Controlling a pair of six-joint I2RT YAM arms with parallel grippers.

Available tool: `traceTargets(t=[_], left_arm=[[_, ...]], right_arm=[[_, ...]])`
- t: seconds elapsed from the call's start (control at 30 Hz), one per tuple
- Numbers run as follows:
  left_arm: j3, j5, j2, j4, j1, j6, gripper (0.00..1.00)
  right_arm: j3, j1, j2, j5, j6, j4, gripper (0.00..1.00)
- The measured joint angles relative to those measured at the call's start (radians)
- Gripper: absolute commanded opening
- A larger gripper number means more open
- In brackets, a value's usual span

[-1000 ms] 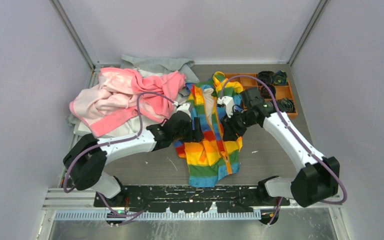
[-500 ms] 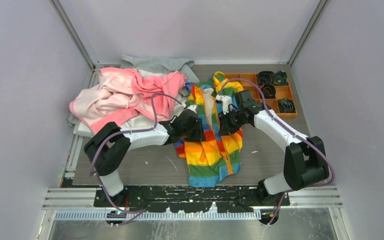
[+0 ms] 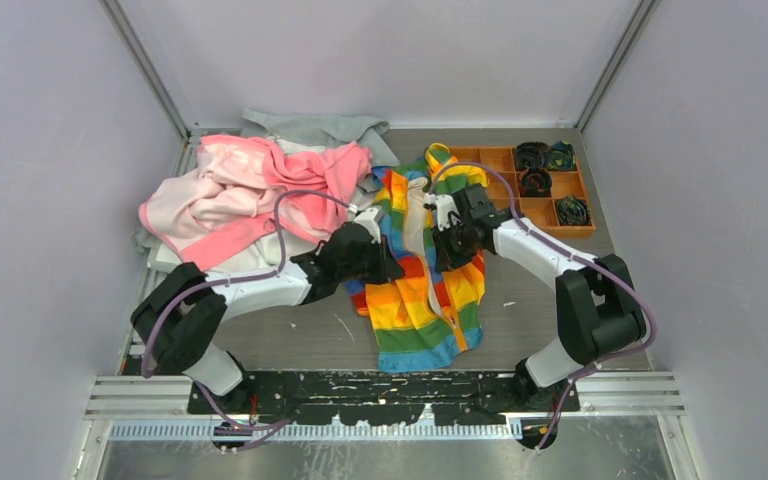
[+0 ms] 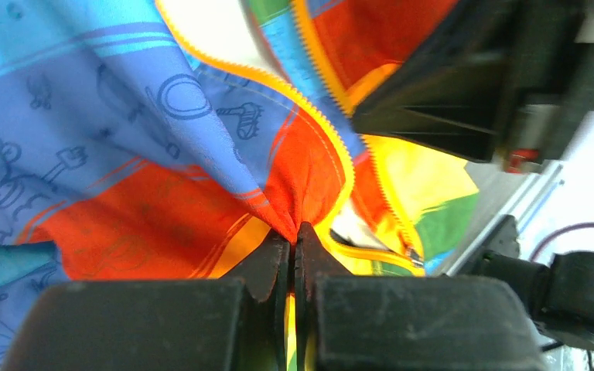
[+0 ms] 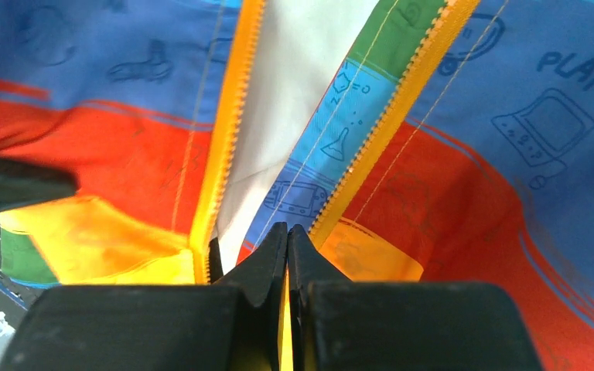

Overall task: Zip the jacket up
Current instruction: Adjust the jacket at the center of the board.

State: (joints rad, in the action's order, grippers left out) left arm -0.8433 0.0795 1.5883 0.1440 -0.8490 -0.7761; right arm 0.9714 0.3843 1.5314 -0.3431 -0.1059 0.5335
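**A:** Where does the jacket lie?

**B:** The jacket is spread on the tabletop right under both pairs of fingers. Its long axis runs from the far side toward the arm bases, collar farthest away. The front gapes here: cream lining shows between the two orange halves of the zipper.

**A:** What do the fingers hold?

**B:** The left fingers are pressed shut on a bunched fold of the red stripe, just beside the left row of teeth. The right fingers are closed tip to tip at the right zipper tape, with yellow cloth between them, so I judge they pinch that edge.

**A:** And the slider?

**B:** I cannot make it out. The halves seem to join on the base side of the fingers, toward the hem, so I would look there. That spot is nearer to the right arm than the left.

**A:** The cloth?

**B:** It is thin, soft and easily creased, printed with small line drawings. The teeth are fine.

**A:** Around it?

**B:** A pink garment is heaped left of the left fingers, and an orange tray sits beyond the right ones.
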Motion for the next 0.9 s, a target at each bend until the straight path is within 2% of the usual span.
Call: traceTargets(t=[0.13,0.37,0.57,0.67,0.73,0.8,0.9], left_arm=[[0.068,0.044,-0.067,0.127,0.000,0.027,0.00],[0.089,0.133,-0.053,0.269,0.003,0.048,0.00],[0.166,0.220,-0.023,0.516,0.042,-0.024,0.00],[0.196,0.247,0.001,0.615,0.071,-0.072,0.07],[0.203,0.254,0.010,0.645,0.081,-0.091,0.16],[0.208,0.246,0.011,0.652,0.086,-0.108,0.25],[0.209,0.193,0.011,0.604,0.088,-0.118,0.31]], right_arm=[[0.000,0.013,0.024,0.007,0.008,-0.006,0.07],[0.000,0.021,0.044,0.000,0.011,-0.006,0.08],[0.000,-0.003,0.043,-0.052,0.011,-0.005,0.12],[0.000,-0.047,0.030,-0.118,0.011,0.002,0.18],[0.000,-0.085,0.010,-0.165,0.011,0.004,0.22],[-0.001,-0.119,-0.021,-0.219,0.011,0.006,0.25],[-0.001,-0.162,-0.071,-0.280,0.009,0.005,0.27]])
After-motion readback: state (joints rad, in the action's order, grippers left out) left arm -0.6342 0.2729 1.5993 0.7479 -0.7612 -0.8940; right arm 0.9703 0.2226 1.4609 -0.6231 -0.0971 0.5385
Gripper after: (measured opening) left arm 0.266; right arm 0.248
